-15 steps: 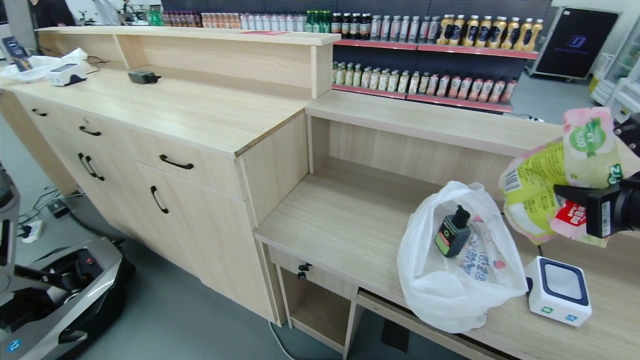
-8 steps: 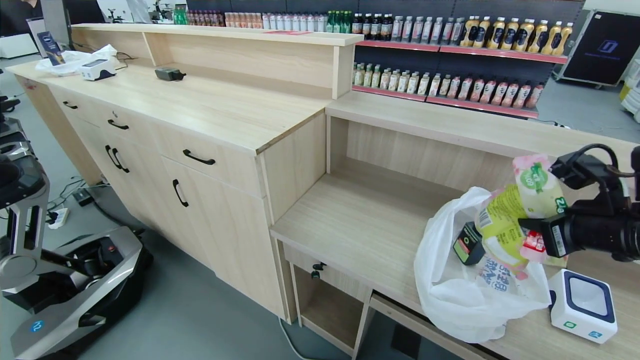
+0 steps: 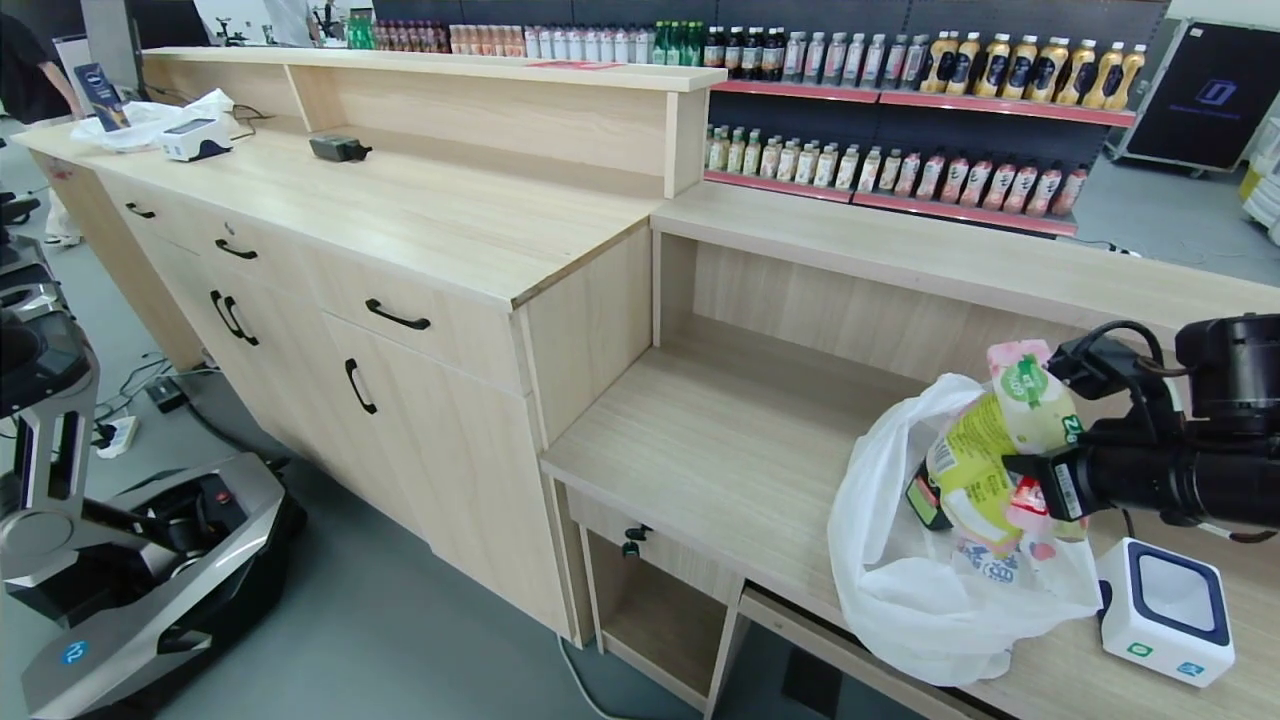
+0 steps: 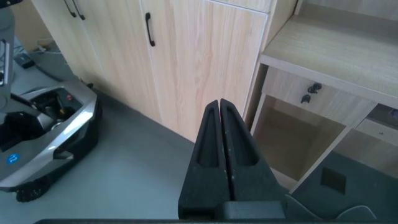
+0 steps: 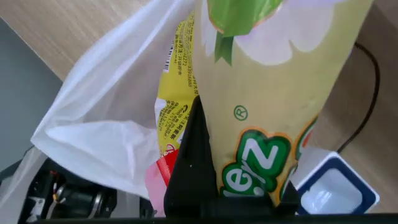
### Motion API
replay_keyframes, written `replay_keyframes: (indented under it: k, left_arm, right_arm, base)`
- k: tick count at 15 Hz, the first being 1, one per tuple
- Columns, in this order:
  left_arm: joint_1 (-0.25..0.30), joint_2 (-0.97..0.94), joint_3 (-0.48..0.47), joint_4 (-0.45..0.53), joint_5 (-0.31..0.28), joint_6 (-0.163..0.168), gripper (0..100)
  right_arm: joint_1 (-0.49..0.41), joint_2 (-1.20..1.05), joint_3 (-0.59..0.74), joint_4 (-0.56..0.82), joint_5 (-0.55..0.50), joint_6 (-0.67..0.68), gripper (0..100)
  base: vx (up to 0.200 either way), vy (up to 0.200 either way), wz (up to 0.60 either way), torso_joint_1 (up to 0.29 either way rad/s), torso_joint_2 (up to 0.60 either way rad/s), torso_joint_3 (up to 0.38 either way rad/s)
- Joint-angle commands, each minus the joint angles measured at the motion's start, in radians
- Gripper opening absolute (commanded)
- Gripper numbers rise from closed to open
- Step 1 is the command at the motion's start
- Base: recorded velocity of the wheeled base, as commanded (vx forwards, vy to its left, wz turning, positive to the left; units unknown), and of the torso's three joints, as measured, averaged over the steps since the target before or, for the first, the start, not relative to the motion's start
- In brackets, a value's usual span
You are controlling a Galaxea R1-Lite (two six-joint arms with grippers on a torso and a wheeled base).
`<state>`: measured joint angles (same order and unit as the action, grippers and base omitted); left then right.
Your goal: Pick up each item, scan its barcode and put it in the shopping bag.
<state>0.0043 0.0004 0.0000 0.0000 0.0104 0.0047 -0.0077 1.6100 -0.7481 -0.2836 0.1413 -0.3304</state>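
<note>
- Right gripper [image 3: 1032, 478] is clamped on the snack packet [image 3: 985, 440]. The packet hangs tilted, its lower end dipped into the mouth of the shopping bag [image 3: 900, 590]. This reads as the drop-in step, with the scan likely done; judgement only.
- The grip comes from the packet's 3 o'clock side, probably so the arm clears the bag's rim and the packet goes in lengthwise.
- The bag stands open on the lower counter [image 3: 720, 440], at about 4 o'clock in the head view. A dark item [image 3: 922, 500] already lies inside at the packet's 9 o'clock, touching it or nearly so.
- Scanner [image 3: 1165, 608] sits just beside the bag at its 4 o'clock, window up, which makes a short trip from scan to bag.
- Left gripper [image 4: 220, 143] has its fingers pressed together with nothing between them. It is parked over the floor before the cabinet doors, out of the way.
- Head view gives the layout: packet against bag, dark item and scanner.
- Right wrist view gives the grip up close. A dark finger [image 5: 194, 155] lies flat on the packet's side, and the barcode panel is turned toward the bag's white film.
- Left wrist view settles the state of the left jaws.
</note>
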Motion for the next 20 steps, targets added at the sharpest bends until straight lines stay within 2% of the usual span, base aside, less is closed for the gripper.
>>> replay_keyframes:
  k: [1, 7, 9, 10, 12, 20]
  left_arm:
    - [0.000, 0.000, 0.000, 0.000, 0.000, 0.000, 0]
    - [0.000, 0.000, 0.000, 0.000, 0.000, 0.000, 0]
    - [0.000, 0.000, 0.000, 0.000, 0.000, 0.000, 0]
    - [0.000, 0.000, 0.000, 0.000, 0.000, 0.000, 0]
    - [0.000, 0.000, 0.000, 0.000, 0.000, 0.000, 0]
    - [0.000, 0.000, 0.000, 0.000, 0.000, 0.000, 0]
  right_arm:
    - [0.000, 0.074, 0.029, -0.051, 0.038, -0.001, 0]
    - [0.000, 0.157, 0.029, -0.075, 0.055, -0.006, 0]
    - [0.000, 0.186, 0.029, -0.135, 0.147, -0.007, 0]
    - [0.000, 0.203, 0.029, -0.160, 0.161, -0.007, 0]
    - [0.000, 0.237, 0.047, -0.238, 0.162, -0.007, 0]
    - [-0.005, 0.272, 0.062, -0.244, 0.162, -0.013, 0]
  base:
    - [0.000, 0.000, 0.00, 0.000, 0.00, 0.000]
    - [0.000, 0.000, 0.00, 0.000, 0.00, 0.000]
    - [0.000, 0.000, 0.00, 0.000, 0.00, 0.000]
    - [0.000, 0.000, 0.00, 0.000, 0.00, 0.000]
    - [0.000, 0.000, 0.00, 0.000, 0.00, 0.000]
    - [0.000, 0.000, 0.00, 0.000, 0.00, 0.000]
